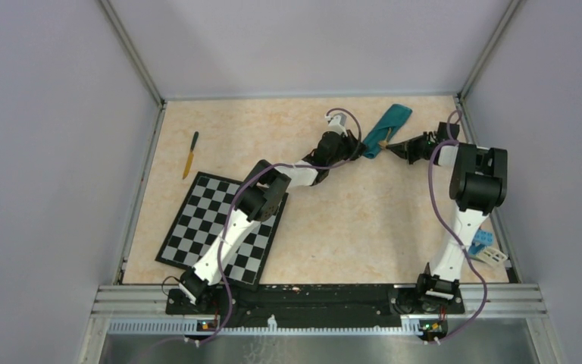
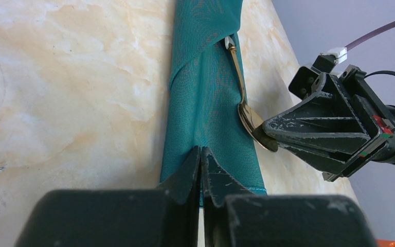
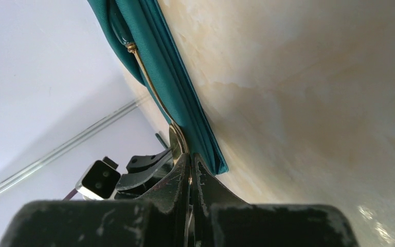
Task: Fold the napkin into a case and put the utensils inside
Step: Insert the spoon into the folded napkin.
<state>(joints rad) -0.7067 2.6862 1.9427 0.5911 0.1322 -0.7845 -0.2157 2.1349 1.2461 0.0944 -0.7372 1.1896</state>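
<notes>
beige marbled tabletop (image 1: 348, 227) with grey walls around it. from where i stand, the narrow teal-green cloth case (image 2: 205, 103) lies at the far right of it. the left gripper (image 2: 200, 152) has its fingers pressed together on the case's near end, cloth nipped between them. the right gripper (image 3: 189, 157) is clamped tight on a slim gold-coloured metal utensil (image 3: 154, 87), whose far end is tucked under a fold of the case. well apart at far left lies a dark-handled knife (image 1: 190, 154), just beyond a black-and-white checkerboard mat (image 1: 197, 220).
</notes>
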